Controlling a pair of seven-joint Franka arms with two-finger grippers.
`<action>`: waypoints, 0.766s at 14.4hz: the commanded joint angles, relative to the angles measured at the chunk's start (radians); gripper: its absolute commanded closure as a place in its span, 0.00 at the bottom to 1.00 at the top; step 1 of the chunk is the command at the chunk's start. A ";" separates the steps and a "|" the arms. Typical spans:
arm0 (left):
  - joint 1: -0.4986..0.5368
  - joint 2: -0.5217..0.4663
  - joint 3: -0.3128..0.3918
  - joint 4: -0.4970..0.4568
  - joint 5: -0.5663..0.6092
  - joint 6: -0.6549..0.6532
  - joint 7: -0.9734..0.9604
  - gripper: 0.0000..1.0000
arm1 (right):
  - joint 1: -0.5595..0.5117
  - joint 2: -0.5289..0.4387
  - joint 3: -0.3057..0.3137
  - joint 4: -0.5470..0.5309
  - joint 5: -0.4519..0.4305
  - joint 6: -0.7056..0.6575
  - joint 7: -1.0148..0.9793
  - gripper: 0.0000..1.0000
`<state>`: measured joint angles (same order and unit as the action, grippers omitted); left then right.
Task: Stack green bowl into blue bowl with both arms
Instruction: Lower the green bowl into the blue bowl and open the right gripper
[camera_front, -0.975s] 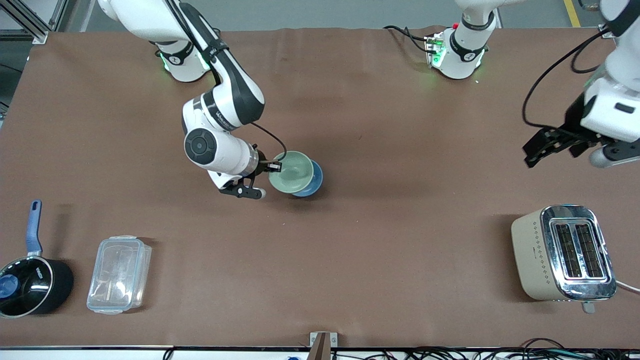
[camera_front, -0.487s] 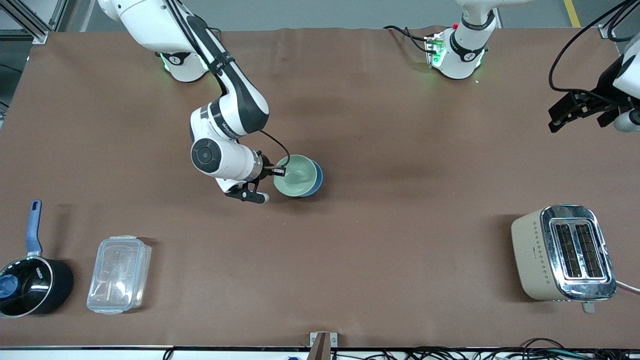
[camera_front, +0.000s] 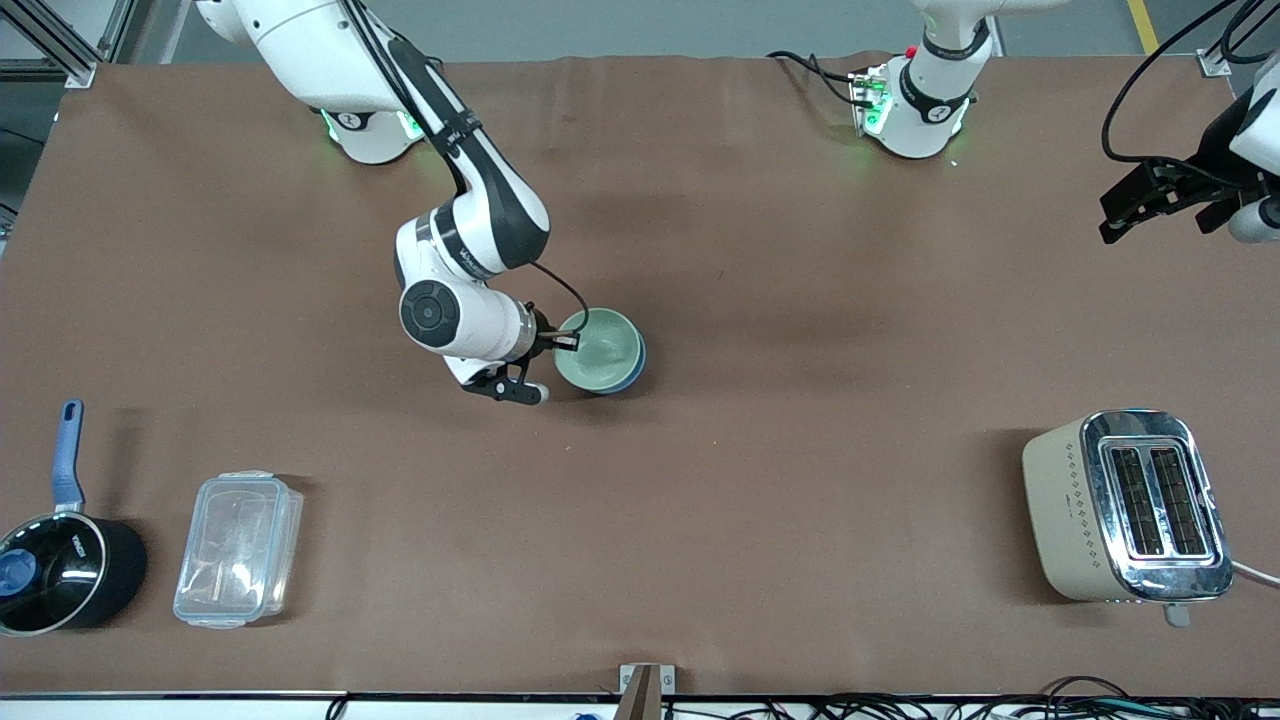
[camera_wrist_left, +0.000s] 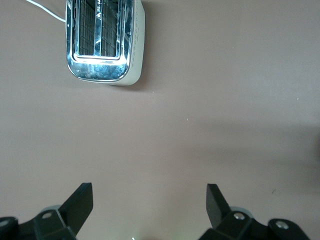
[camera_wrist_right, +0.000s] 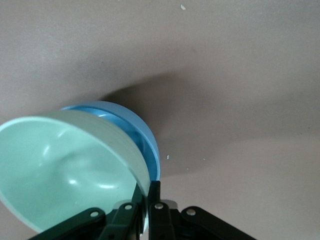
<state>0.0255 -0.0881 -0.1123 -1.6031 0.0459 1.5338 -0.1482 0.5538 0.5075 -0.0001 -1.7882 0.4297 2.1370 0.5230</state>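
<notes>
Glossy smooth green bowl (camera_wrist_right: 65, 170) and blue bowl (camera_wrist_right: 142, 135); chrome-topped toaster (camera_front: 1125, 505); matt tabletop (camera_front: 780, 400).

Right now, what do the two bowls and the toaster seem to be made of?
The green bowl, pinched at its rim by the right gripper, and the blue bowl under it look like smooth plastic or glazed ceramic, with soft highlights. The toaster has a mirror-bright metal top and matte cream sides.
</notes>
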 joint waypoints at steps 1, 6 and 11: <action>-0.006 -0.018 -0.003 -0.021 -0.037 0.008 -0.001 0.00 | 0.021 0.005 -0.012 0.003 0.024 0.006 0.003 0.92; -0.004 -0.027 -0.038 -0.038 -0.067 0.006 0.006 0.00 | 0.021 0.016 -0.012 0.004 0.024 0.031 0.002 0.62; -0.002 -0.030 -0.037 -0.038 -0.054 -0.003 0.015 0.00 | 0.014 -0.015 -0.017 0.007 0.021 -0.017 0.000 0.00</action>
<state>0.0190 -0.0899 -0.1515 -1.6209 -0.0051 1.5344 -0.1483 0.5617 0.5178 -0.0023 -1.7856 0.4301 2.1530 0.5229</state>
